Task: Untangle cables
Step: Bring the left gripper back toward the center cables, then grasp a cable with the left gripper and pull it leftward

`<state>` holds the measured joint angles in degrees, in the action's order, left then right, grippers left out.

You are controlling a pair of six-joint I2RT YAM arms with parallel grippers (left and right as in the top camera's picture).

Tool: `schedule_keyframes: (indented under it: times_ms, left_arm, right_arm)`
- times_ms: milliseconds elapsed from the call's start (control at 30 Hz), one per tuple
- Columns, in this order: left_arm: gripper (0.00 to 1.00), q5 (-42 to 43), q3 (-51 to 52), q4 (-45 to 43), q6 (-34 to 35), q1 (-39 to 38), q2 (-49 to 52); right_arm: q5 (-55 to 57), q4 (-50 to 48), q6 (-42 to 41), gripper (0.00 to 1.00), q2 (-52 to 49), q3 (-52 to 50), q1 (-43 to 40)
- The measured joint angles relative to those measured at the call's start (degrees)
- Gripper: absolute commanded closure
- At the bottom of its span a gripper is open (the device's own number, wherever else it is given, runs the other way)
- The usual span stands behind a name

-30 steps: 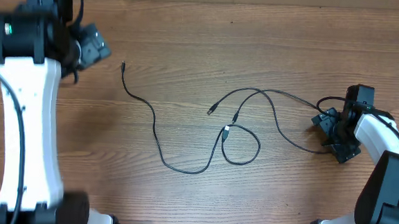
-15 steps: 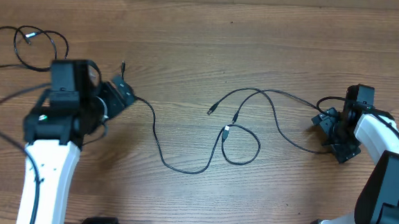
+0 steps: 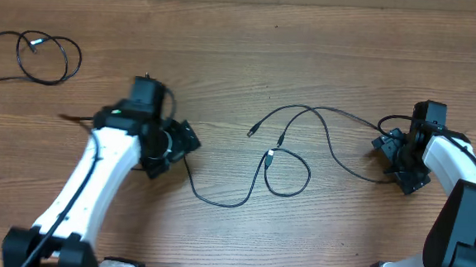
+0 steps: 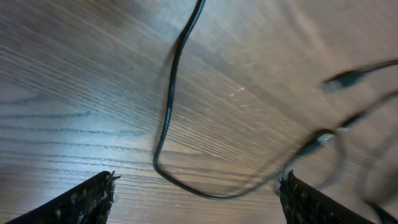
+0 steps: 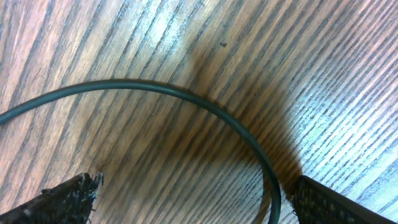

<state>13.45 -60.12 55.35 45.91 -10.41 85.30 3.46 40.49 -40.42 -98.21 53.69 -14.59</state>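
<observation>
Thin black cables [image 3: 287,145] lie tangled at mid-table, with small plug ends near the middle. One long cable [image 3: 217,202] curves left from them. A separate coiled cable [image 3: 32,55] lies at the far left. My left gripper [image 3: 175,150] is open over the long cable's left stretch. In the left wrist view that cable [image 4: 169,99] bends between the open jaws [image 4: 196,199], which hold nothing. My right gripper [image 3: 395,162] is at the tangle's right end. In the right wrist view its jaws [image 5: 196,193] are open, with a cable [image 5: 155,88] arcing between them close to the right finger.
The table is bare brown wood [image 3: 252,35]. Both arm bases stand at the front edge, with the white left arm [image 3: 95,174] reaching diagonally across the left side. A thicker black robot wire [image 3: 396,120] loops by the right wrist.
My left arm has swung from the far left in towards the middle, and its gripper now sits over the long cable. The coiled cable at far left has come into sight. The right arm has not moved.
</observation>
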Motion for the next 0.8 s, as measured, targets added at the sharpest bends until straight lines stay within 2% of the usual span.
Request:
schedule_keyframes:
  times_ms: [200,400,600,800]
  left_arm:
    - [0.17,-8.37,0.02,-0.02,3.23,-6.67,4.63]
    - [0.18,-15.13,0.02,-2.21,4.2,-8.37,8.61]
    - [0.29,-15.82,0.04,-6.56,4.9,-8.37,12.94]
    - [0.55,-15.61,0.04,-8.22,5.2,-8.37,15.32]
  right_arm:
    - [0.0,0.0,0.0,0.0,0.0,0.0,0.0]
    - [0.0,-0.02,0.0,0.0,0.0,0.0,0.0]
    - [0.0,-0.02,-0.02,0.0,0.0,0.0,0.0]
    - [-0.02,0.02,0.0,0.0,0.0,0.0,0.0]
